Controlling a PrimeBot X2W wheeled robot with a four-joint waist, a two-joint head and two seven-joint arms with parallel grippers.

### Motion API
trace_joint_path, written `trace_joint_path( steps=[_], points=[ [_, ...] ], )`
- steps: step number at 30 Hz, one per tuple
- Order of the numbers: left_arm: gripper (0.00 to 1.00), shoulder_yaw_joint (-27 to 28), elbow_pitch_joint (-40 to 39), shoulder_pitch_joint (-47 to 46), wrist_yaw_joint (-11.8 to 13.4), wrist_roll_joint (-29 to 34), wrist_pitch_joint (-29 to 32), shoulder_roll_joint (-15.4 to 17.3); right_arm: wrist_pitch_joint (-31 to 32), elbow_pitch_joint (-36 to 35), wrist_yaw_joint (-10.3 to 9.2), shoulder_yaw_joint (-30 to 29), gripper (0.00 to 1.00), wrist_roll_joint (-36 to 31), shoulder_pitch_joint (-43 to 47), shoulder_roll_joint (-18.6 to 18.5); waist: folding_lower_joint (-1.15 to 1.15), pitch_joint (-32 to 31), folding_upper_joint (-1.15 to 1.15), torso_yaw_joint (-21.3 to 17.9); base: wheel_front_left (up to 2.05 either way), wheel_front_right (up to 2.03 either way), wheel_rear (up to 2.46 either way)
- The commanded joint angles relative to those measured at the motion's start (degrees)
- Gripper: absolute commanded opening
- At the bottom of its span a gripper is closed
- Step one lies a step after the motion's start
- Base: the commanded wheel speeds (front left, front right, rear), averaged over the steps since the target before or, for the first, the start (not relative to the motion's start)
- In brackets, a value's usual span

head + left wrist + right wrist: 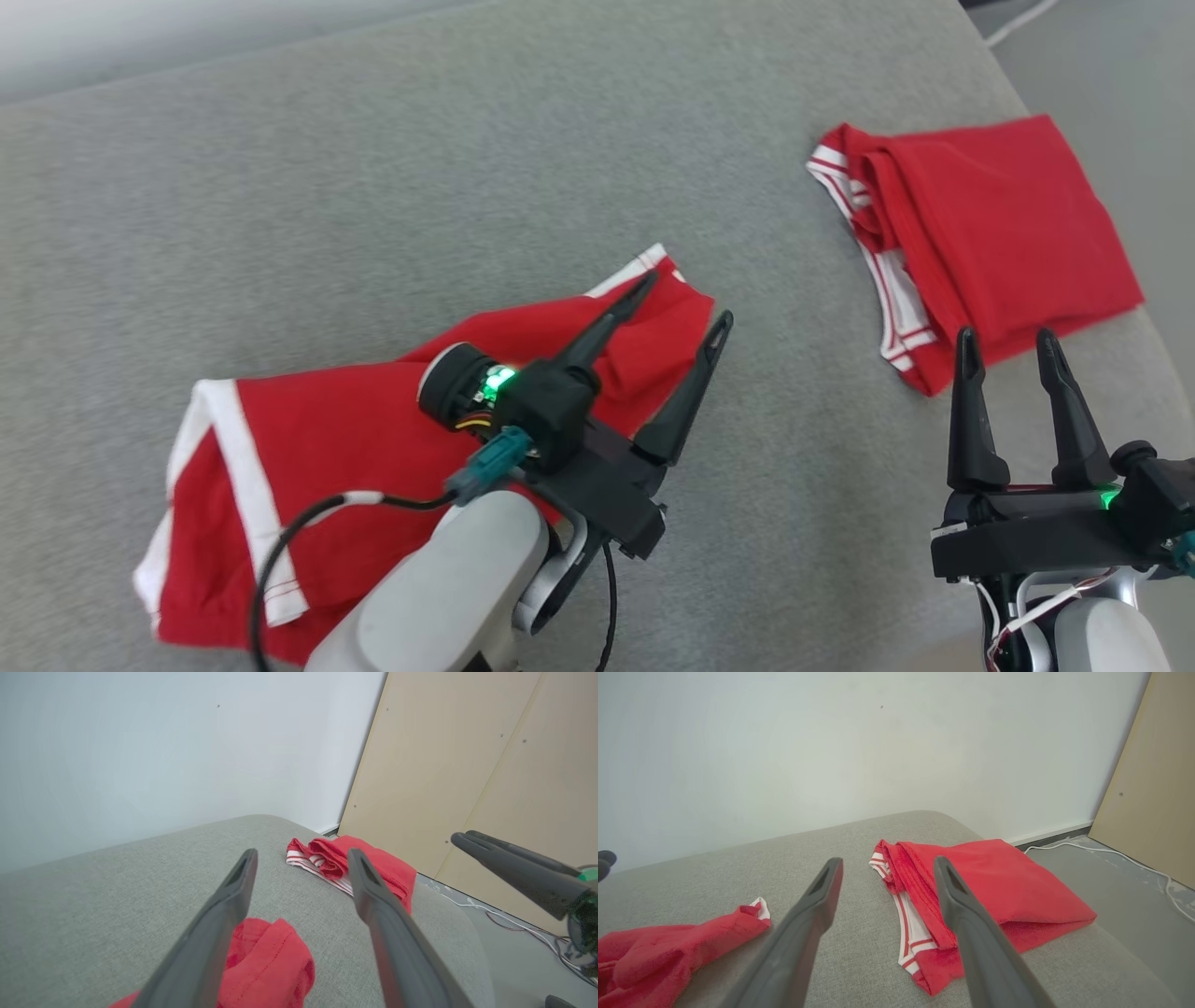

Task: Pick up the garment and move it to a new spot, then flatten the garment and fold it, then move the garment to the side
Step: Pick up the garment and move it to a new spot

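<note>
Crumpled red knit garment [327,439], white trim, lies diagonally near-left on the grey woven cushion [467,168]; left gripper [686,300] and right gripper [1005,334] jaws gape empty.

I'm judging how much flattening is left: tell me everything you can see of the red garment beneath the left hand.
The red garment looks like soft knit cloth with white bands along its edges. It lies unfolded and crumpled on the grey cushion, bunched into folds at its far end, where a white-trimmed corner sticks out. The left hand hangs open over that end, gripping nothing; whether it touches the cloth I cannot tell.
</note>
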Motion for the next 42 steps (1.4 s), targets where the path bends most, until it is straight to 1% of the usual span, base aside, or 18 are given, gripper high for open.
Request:
trace_joint_path(
  steps=[1, 7, 8, 14, 19, 20, 23, 25, 29, 34, 42],
  points=[
    [1.0, 0.56, -0.71, 1.07, 0.42, -0.6, -0.41, 0.37, 0.16, -0.24, -0.06, -0.07, 1.0, -0.39, 0.44, -0.13, -0.01, -2.68, -0.01, 3.14, 0.0, 0.0, 0.0],
    [1.0, 6.28, -6.4, 3.86, 4.51, -1.39, -0.85, 4.22, 1.18, -1.33, -0.06, -0.11, 1.0, -0.86, 1.22, -1.03, -0.01, -4.71, -0.01, 7.1, 0.0, 0.0, 0.0],
    [1.0, 8.9, -7.78, 5.02, 6.0, -1.8, -0.98, 6.04, 1.43, -1.62, -0.06, -0.05, 1.0, -1.07, 1.33, -1.29, -0.01, -5.2, -0.01, 8.27, 0.0, 0.0, 0.0],
    [1.0, 17.94, -11.89, 10.12, 10.18, -3.27, -1.27, 11.86, 2.03, -1.85, -0.06, 0.73, 1.0, -1.62, 1.57, -2.16, -0.01, -6.64, -0.01, 10.37, 0.0, 0.0, 0.0],
    [1.0, 24.91, -15.32, 15.96, 12.27, -2.93, -1.26, 16.03, 2.21, -1.39, -0.06, 0.97, 1.0, -1.62, 2.15, -2.78, -0.01, -8.04, -0.01, 11.58, 0.0, 0.0, 0.0],
    [1.0, 25.99, -16.01, 17.39, 12.39, -2.73, -1.26, 16.63, 2.23, -1.32, -0.06, 1.11, 1.0, -1.65, 2.32, -3.02, -0.01, -8.29, -0.01, 11.74, 0.0, 0.0, 0.0],
    [1.0, 28.68, -17.93, 21.3, 11.62, -2.37, -1.27, 18.26, 2.32, -0.86, -0.06, 1.44, 1.0, -1.55, 2.68, -3.46, -0.01, -9.39, -0.01, 12.18, 0.0, 0.0, 0.0],
    [1.0, 29.97, -18.25, 24.18, 10.6, -3.09, -1.27, 18.85, 2.33, -0.67, -0.06, 1.54, 1.0, -1.5, 2.95, -3.73, -0.01, -10.04, -0.01, 12.46, 0.0, 0.0, 0.0],
    [1.0, 31.8, -18.98, 27.22, 9.93, -2.07, -1.28, 19.75, 2.64, 0.02, -0.06, 1.61, 1.0, -1.77, 3.86, -4.17, -0.01, -11.19, -0.01, 12.71, 0.0, 0.0, 0.0],
    [1.0, 30.62, -19.73, 31.93, 10.12, 0.53, -1.28, 20.81, 3.3, 0.98, -0.06, 2.07, 1.0, -2.13, 5.29, -4.75, -0.01, -13.4, -0.01, 12.91, 0.0, 0.0, 0.0],
    [1.0, 28.07, -22.06, 36.02, 11.94, 3.13, 1.26, 21.48, 4.76, 0.13, -0.06, 3.74, 1.0, -2.41, 8.6, -5.19, -0.01, -15.98, -0.01, 13.15, 0.0, 0.0, 0.0]
  ],
)
